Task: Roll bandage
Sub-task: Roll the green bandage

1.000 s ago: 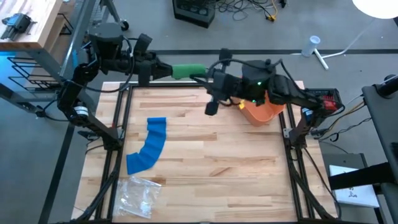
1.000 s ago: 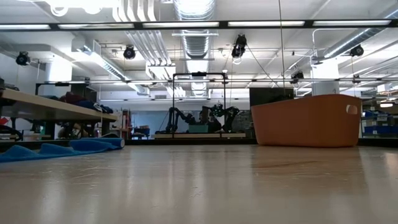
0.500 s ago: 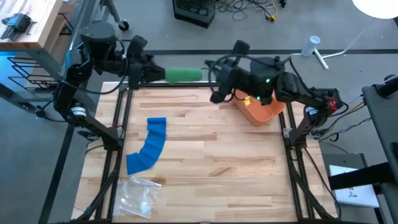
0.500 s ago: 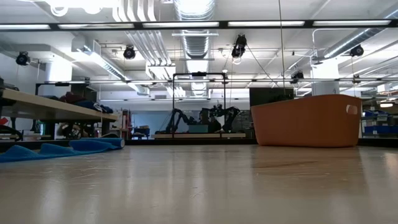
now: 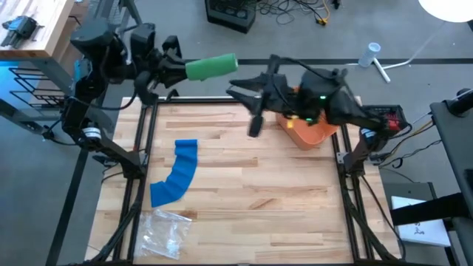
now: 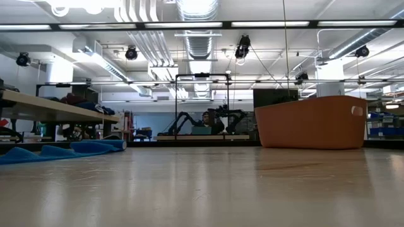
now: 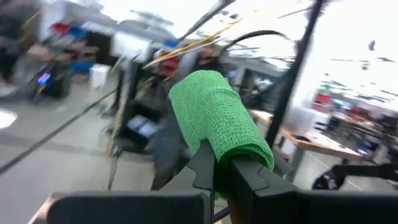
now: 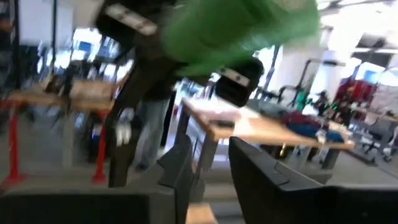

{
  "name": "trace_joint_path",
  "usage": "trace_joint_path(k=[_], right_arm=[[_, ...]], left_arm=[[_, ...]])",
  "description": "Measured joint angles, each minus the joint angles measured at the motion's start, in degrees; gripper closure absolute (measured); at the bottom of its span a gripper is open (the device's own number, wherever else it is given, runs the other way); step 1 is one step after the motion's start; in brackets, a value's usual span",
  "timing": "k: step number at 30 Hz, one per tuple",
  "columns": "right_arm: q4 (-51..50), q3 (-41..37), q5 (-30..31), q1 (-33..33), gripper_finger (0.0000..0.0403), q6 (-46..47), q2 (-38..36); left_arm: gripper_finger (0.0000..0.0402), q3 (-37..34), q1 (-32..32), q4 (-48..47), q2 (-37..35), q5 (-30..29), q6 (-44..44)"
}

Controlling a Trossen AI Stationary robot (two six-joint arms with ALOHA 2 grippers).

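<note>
The left gripper (image 5: 179,70) pinches a green bandage roll (image 5: 211,66) above the table's far edge. The right gripper (image 5: 235,90), fingers slightly parted and empty, sits just beside the roll

You see two dark, matte-black arms built of chunky jointed segments, with black cables looping loosely along the links. A small green light glows on the right arm's wrist housing. Each wrist view shows you a pair of flat, angular black fingers.
</note>
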Motion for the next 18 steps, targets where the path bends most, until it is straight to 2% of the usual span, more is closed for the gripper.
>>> trace_joint_path(k=[4, 8, 18], right_arm=[[7.89, -0.07, -0.20, 0.14, 0.0274, -0.07, 1.48], [11.22, 0.04, -0.56, 0.11, 0.0266, 1.95, 1.42], [7.75, 0.04, -2.05, 0.52, 0.0295, 10.32, -2.78]], left_arm=[[0.0394, -0.04, -0.02, 0.15, 0.36, 1.58, 3.48], [0.0394, -0.20, -0.02, -2.31, 0.81, 2.41, 8.06], [0.0395, -0.09, 0.02, -6.79, 1.03, 1.99, 15.24]])
